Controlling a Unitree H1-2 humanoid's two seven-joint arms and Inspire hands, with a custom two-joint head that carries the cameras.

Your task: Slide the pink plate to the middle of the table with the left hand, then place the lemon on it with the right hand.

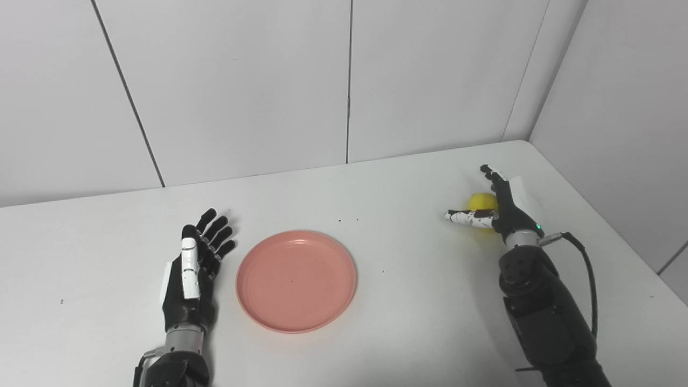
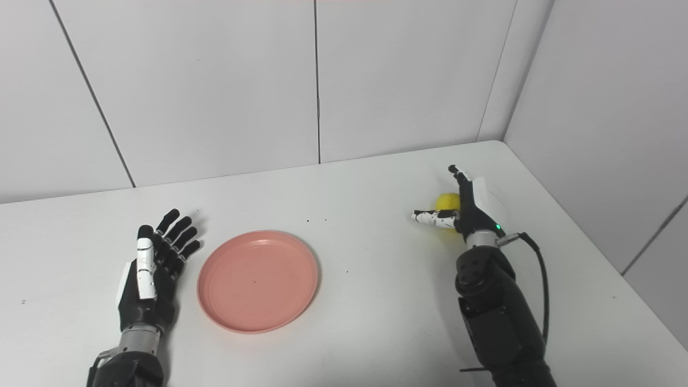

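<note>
item one, pink plate (image 1: 296,280): shallow round dish with a low raised rim, lying flat on the white surface (image 1: 408,301), roughly at its middle and a little toward the left side; nothing on it. it looks like rigid plastic, probably light, with a smooth underside that should slide easily under a push at the rim. item two, lemon (image 1: 482,202): small, yellow, rounded, resting on the surface at the far right, well apart from the plate and partly hidden behind the right hand. judged firm, light, with a skin that offers some grip but a shape inclined to roll; best taken across its widest part, thumb on one side and fingers opposite, low enough that it cannot squirt out. item three, left hand (image 1: 192,271): released, fingers straight and spread, lying just beside the plate's left rim, not touching it as far as can be seen, holding nothing. item four, right hand (image 2: 466,212): unclenched, thumb stretched out to the left in front of the lemon, fingers reaching up past its far side; it brackets the fruit but has not closed on it, and whether any part touches the lemon cannot be told. plate placement appears done; the lemon pick-up is the step in hand.
</note>
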